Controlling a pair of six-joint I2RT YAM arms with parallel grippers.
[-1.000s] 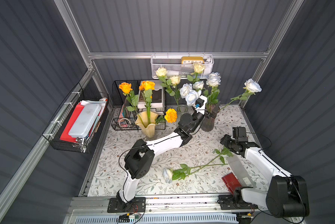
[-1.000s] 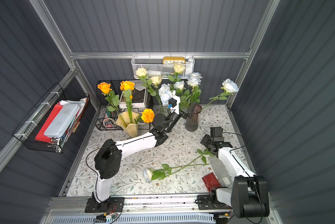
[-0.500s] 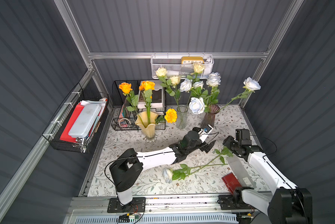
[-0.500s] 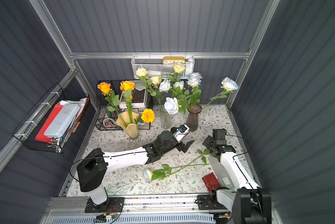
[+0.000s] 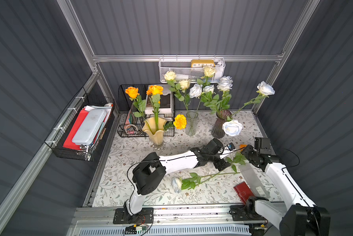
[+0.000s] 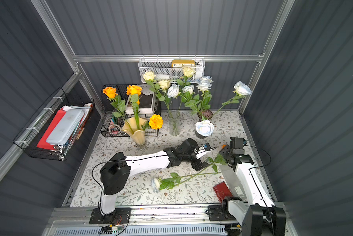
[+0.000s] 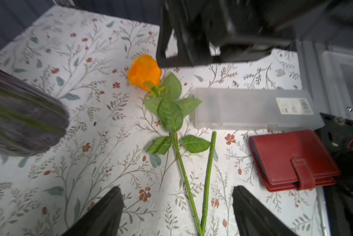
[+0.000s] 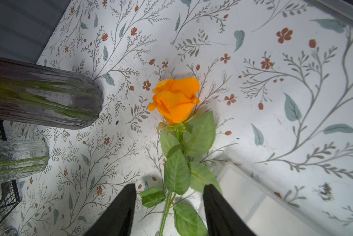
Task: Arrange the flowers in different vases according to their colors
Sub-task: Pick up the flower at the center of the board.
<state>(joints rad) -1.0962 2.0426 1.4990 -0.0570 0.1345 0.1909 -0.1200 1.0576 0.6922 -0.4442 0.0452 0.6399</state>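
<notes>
Since a moment ago we see the left claw [image 7: 175,190] gone from the ribbed purple vase [image 5: 219,124] and sunk low at the right of the surface, fingers spread wide over two green stems and touching neither. A drooping white rose [image 5: 232,127] has sagged down that vase's near side. Our right claw [image 8: 170,187] is also spread, standing astride the leaves of the orange rose [image 8: 175,100], which lies flat at the far right, near the purple vase. A loose white rose [image 5: 190,181] lies in the near middle. For writing, we read 10, 11, 12, 1, 2 on the yellow clock [image 5: 202,63] in the wall basket. The barcode label [image 7: 294,105] on the clear plastic box [image 7: 243,108] is too small to read. A red wallet [image 7: 292,159] lies beside the box. The floral cloth [image 5: 130,151] covers the surface, and ribbed dark grey walls close it in.
</notes>
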